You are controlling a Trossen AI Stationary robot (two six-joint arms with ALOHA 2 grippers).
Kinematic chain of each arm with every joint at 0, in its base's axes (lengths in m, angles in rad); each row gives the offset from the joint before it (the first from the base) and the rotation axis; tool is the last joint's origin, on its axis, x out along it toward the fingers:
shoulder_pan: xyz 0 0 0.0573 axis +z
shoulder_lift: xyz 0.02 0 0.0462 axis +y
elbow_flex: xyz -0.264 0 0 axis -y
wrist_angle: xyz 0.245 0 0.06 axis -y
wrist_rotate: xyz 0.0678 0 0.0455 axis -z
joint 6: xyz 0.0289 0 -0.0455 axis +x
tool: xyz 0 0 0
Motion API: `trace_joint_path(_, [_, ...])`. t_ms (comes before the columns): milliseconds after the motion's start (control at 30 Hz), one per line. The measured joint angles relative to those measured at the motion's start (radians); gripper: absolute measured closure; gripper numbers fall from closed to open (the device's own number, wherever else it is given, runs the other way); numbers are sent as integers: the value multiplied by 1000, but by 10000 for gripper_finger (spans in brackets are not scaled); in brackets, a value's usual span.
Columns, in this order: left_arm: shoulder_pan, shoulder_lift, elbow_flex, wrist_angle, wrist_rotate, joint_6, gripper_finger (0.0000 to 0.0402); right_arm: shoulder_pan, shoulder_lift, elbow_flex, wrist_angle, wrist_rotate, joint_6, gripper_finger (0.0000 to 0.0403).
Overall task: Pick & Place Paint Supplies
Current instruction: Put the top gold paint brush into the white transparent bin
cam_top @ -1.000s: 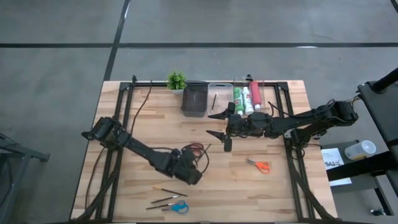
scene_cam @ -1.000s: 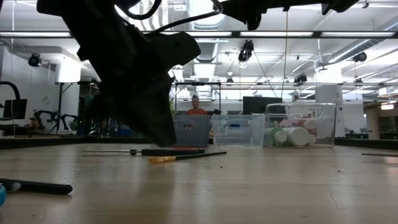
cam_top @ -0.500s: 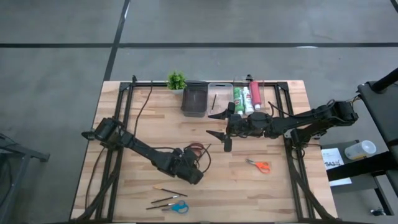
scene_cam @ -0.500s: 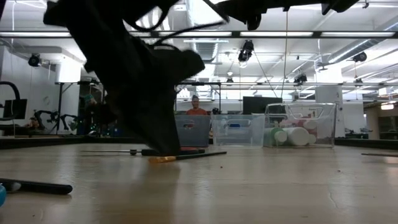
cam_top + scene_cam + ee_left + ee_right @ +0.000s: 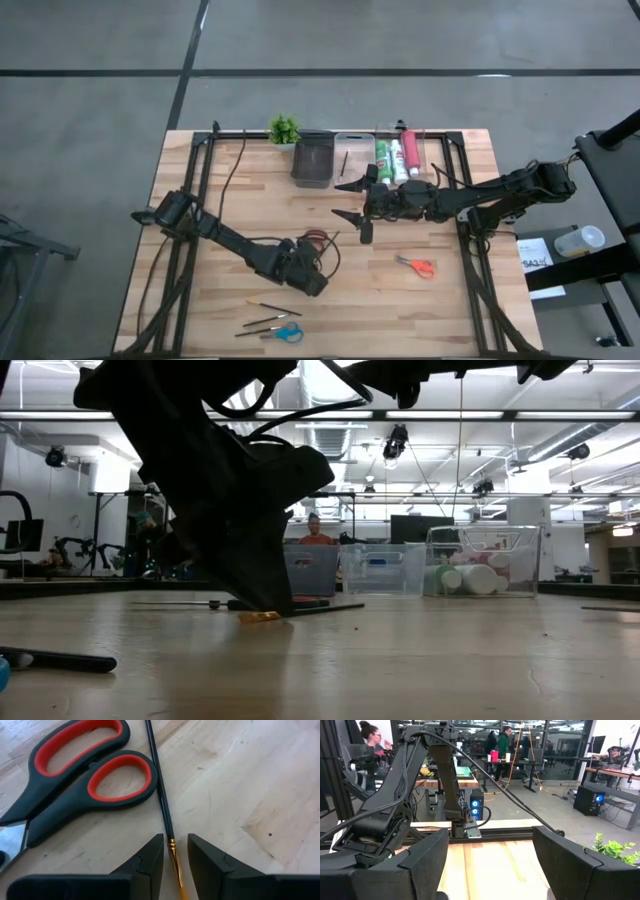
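My left gripper (image 5: pixel 312 270) is low over the table's middle, open only a little. Its fingers (image 5: pixel 150 862) stand either side of a thin dark brush (image 5: pixel 161 795) at its gold ferrule (image 5: pixel 172 847), with a small gap on each side. The brush lies flat on the wood beside red-handled scissors (image 5: pixel 85 770), and in the low view its yellowish end (image 5: pixel 262 617) pokes out under the gripper (image 5: pixel 265 595). My right gripper (image 5: pixel 350 200) hangs open in the air near the far bins, holding nothing. Paint tubes (image 5: pixel 397 157) lie in a clear bin.
Orange scissors (image 5: pixel 415 266) lie right of centre. Blue scissors (image 5: pixel 288 333) and three more brushes (image 5: pixel 270 308) lie near the near edge. A dark bin (image 5: pixel 312 160), a clear bin (image 5: pixel 350 155) and a potted plant (image 5: pixel 284 130) line the far edge.
My left gripper has come down toward the table and shifted slightly toward the right edge, settling over the brush beside the red scissors. The brush and scissors have stayed where they were. The right arm has kept still.
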Motion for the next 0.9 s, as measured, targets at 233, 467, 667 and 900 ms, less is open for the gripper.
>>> trace_joint_path(233, [0,1,0,-4,4,31,303,0,0,0,0,0,1,115])
trace_joint_path(467, [1,1,0,-11,8,42,337,0,0,0,0,0,2,115])
trace_joint_path(667, [1,1,0,-15,8,41,391,0,0,0,0,0,1,115])
trace_joint_path(900, [1,2,1,-14,12,41,392,0,0,0,0,0,0,115])
